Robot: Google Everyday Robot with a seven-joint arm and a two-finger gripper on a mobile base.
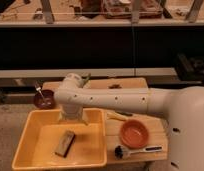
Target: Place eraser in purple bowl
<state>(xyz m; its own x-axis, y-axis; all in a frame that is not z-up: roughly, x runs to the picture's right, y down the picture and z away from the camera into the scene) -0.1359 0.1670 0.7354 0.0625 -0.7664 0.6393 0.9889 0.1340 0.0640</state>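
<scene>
Along the near edge of the bench (111,137), towards the right corner: one brush (132,150), dark-headed, lying flat. Near left corner: one yellow tray (32,127), with the eraser (65,143) lying flat on its floor. Right of the tray: one orange bowl (133,132), upright. Over the tray's far wall: gripper (73,117), pointed down, apart from the eraser; it is open and empty. By the far left corner: the purple bowl (44,100), a utensil (39,90) rising from it, well apart from the eraser.

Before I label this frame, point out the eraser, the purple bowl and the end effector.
eraser (65,143): camera view, middle of its top face.
purple bowl (44,103): camera view, its inside.
end effector (73,118): camera view, its lower end, at far wall of yellow tray (42,137).
</scene>
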